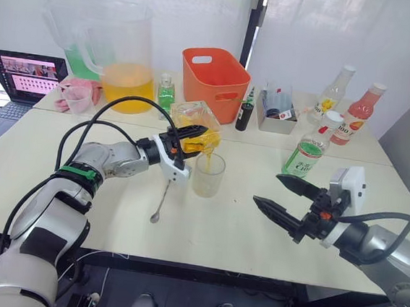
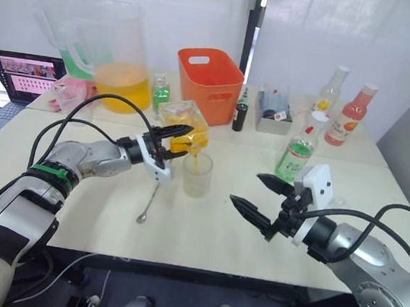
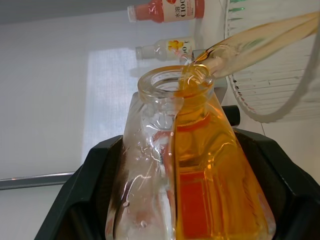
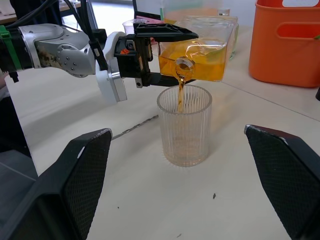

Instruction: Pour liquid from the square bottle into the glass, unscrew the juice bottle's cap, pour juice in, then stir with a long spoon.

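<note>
My left gripper (image 1: 197,140) is shut on the square bottle (image 1: 196,116), which lies tipped on its side above the ribbed glass (image 1: 208,174). A thin amber stream (image 4: 180,97) runs from the bottle's open mouth into the glass, which holds a little liquid at its bottom. The long spoon (image 1: 161,201) lies flat on the table just left of the glass. Three capped bottles stand at the right: a green one (image 1: 308,150), a pink one (image 1: 359,114) and a pale yellow one (image 1: 332,93). My right gripper (image 1: 267,188) hovers open over the table right of the glass, holding nothing.
An orange basket (image 1: 213,82) stands behind the glass. A large pitcher of orange liquid (image 1: 122,66), a small green bottle (image 1: 166,92), a pink cup (image 1: 76,96) and a laptop (image 1: 27,75) sit at the back left. A grey box (image 1: 276,111) and a small black bottle (image 1: 245,115) are behind.
</note>
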Robot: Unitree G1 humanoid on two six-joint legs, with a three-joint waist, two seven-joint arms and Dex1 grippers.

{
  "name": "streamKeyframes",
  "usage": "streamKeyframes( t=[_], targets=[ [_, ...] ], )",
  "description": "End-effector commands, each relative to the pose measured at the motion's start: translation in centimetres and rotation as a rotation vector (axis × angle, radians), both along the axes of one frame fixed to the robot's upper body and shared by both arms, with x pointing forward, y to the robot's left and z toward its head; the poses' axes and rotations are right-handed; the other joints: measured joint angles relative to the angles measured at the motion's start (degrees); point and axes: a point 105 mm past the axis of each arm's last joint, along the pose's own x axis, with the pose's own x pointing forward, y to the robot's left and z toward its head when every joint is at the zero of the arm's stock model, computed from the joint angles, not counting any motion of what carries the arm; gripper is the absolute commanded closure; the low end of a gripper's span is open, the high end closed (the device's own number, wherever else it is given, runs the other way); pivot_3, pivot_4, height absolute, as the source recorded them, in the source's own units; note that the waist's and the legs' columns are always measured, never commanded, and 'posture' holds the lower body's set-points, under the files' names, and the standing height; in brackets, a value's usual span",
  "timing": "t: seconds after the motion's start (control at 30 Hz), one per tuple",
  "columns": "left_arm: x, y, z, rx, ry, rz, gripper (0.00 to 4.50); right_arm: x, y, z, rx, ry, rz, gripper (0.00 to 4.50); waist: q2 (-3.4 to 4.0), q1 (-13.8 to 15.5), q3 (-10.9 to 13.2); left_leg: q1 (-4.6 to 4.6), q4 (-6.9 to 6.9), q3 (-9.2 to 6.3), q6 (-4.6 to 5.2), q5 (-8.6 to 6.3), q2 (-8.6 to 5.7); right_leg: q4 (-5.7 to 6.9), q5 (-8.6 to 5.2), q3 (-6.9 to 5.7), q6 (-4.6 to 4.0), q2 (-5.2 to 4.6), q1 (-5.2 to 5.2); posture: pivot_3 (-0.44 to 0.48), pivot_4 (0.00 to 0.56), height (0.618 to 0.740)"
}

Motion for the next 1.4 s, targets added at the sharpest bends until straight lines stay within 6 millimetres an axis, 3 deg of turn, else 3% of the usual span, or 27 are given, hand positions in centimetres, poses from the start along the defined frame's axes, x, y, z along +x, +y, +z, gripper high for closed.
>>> streamKeyframes(
  t=[0.03, 1.4],
  targets=[
    [-0.3, -0.6, 5.3, -0.102, -0.153, -0.041, 1.72, -0.3, -0.2, 0.9, 0.008, -0.056, 0.000, 0.00, 0.00, 0.00, 0.00, 0.00, 0.00, 0.00, 0.00, 0.00, 0.00, 0.00, 0.00, 0.00, 0.00, 0.00, 0.00, 0.000, 0.150, 0.740],
    [-1.4, -1.3, 5.5, -0.151, -0.058, -0.104, 1.72, 0.0, 0.6, 1.0, 0.017, -0.065, 0.025, 0.00, 0.00, -0.01, 0.00, 0.00, 0.03, 0.00, 0.00, 0.01, 0.00, 0.05, 0.02, 0.00, 0.00, 0.00, 0.00, 0.000, 0.150, 0.740]
  ],
)
